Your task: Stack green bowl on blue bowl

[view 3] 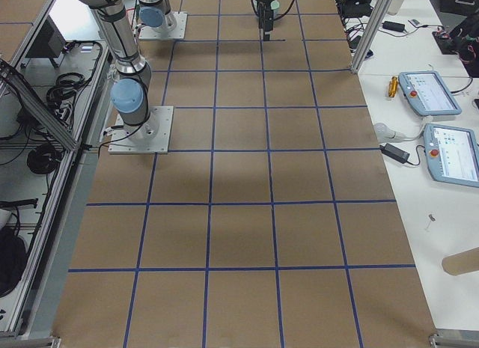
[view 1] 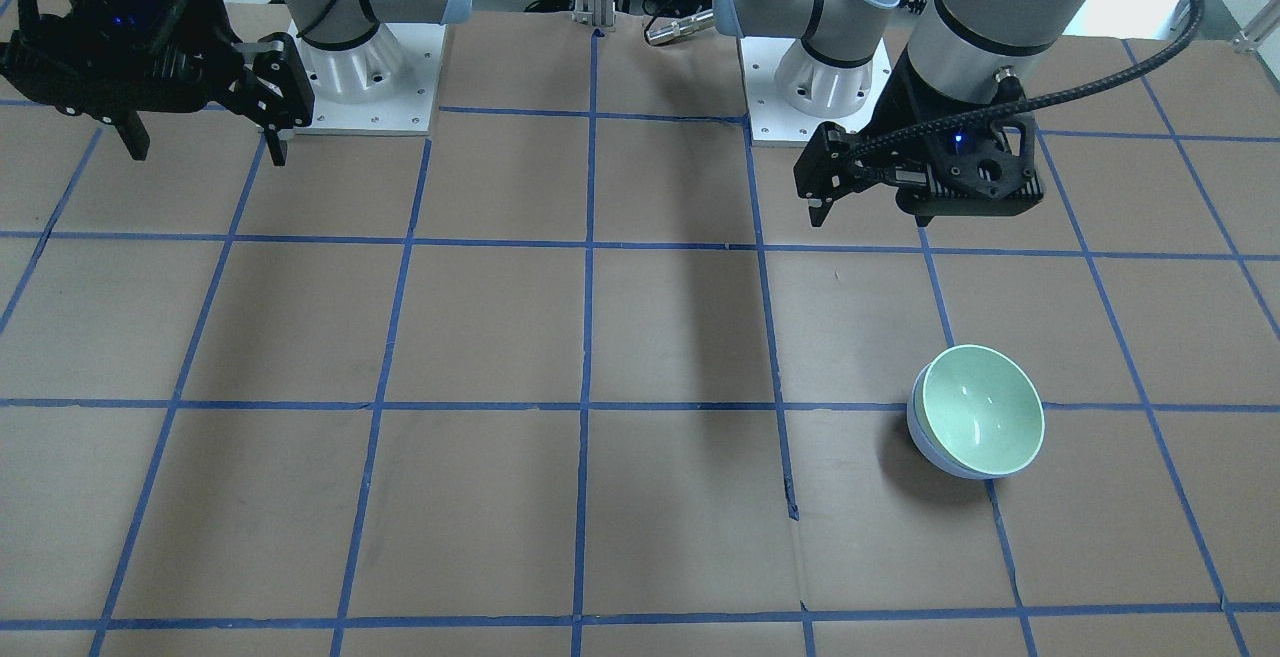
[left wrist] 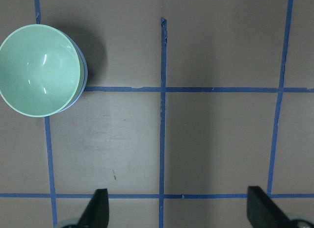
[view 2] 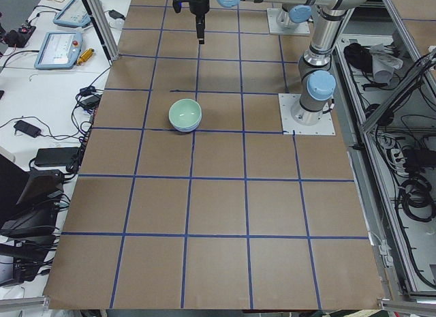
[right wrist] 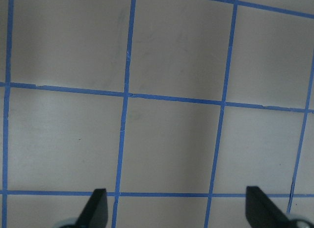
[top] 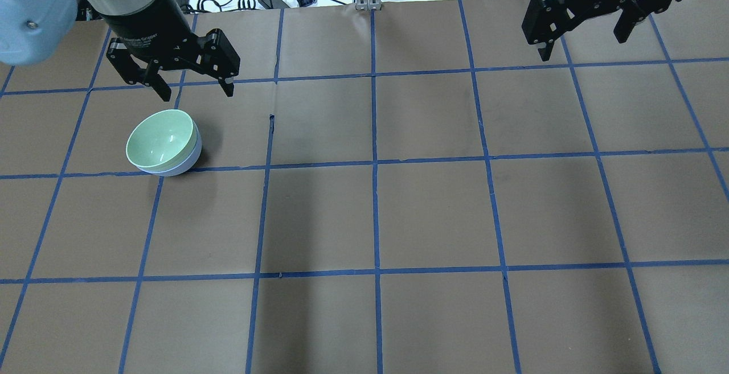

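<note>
Overhead exterior has the green bowl (top: 161,138) nested upright inside the blue bowl (top: 181,168), in the left part of the frame a little above mid-height. Only a thin periwinkle crescent of the lower one peeks out along the bottom-right edge. The pair rests on the brown surface (top: 433,214), its lower edge lying over a horizontal line of the blue tape grid (top: 375,163). Just above it, toward the upper left, the left tool (top: 197,94) hangs clear of the bowls, jaws spread wide, nothing between them. Over in the upper right corner the right tool (top: 582,46) hovers too, likewise spread apart and holding nothing, well apart from the stack. Over to the left wrist-mounted view: the stack is in the upper left of the frame, its mint interior glossy with small highlights, and the two dark fingertips (left wrist: 96,208) poke in at the bottom edge, far apart. In the exterior front-facing view the stack sits lower right, the green rim showing just above the blue.
</note>
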Robot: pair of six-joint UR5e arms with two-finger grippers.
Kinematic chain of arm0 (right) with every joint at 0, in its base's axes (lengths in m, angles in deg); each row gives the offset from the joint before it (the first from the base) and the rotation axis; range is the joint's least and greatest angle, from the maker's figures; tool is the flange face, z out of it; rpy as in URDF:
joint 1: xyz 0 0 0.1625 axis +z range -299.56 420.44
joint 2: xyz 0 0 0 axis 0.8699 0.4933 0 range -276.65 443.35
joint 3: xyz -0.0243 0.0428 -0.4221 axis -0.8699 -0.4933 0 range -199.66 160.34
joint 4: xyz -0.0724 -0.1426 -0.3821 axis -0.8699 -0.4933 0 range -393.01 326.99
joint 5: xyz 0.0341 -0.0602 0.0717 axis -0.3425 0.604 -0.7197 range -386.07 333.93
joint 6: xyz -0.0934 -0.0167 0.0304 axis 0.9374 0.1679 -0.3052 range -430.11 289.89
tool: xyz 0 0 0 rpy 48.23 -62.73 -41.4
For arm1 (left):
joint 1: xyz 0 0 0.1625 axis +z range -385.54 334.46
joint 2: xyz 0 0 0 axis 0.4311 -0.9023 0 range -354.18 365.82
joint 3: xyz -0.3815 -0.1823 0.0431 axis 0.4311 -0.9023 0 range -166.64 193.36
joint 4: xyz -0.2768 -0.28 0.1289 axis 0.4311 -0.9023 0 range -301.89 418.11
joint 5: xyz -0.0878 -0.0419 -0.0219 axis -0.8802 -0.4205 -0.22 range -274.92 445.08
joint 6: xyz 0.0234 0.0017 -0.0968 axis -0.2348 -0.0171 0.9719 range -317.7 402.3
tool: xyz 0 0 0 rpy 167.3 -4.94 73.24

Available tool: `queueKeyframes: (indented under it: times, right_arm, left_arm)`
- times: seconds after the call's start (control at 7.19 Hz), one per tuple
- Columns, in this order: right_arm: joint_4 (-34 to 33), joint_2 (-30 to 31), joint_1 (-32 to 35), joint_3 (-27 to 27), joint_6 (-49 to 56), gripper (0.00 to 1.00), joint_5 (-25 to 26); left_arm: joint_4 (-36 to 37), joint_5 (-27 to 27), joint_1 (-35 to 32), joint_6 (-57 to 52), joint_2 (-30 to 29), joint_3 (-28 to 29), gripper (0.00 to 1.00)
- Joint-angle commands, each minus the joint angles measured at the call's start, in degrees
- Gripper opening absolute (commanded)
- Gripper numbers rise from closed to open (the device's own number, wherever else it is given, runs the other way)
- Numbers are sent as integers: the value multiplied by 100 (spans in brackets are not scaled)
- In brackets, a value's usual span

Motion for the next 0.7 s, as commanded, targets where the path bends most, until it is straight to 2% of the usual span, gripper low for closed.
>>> queueKeyframes:
  times: [0.0, 0.56]
  right_arm:
    - [0, 0, 0, 0, 0, 100, 0]
    - [0, 0, 0, 0, 0, 100, 0]
  left_arm:
    - [0, 13, 7, 9, 0, -9, 100]
    - [-246, 22, 7, 9, 105, -18, 100]
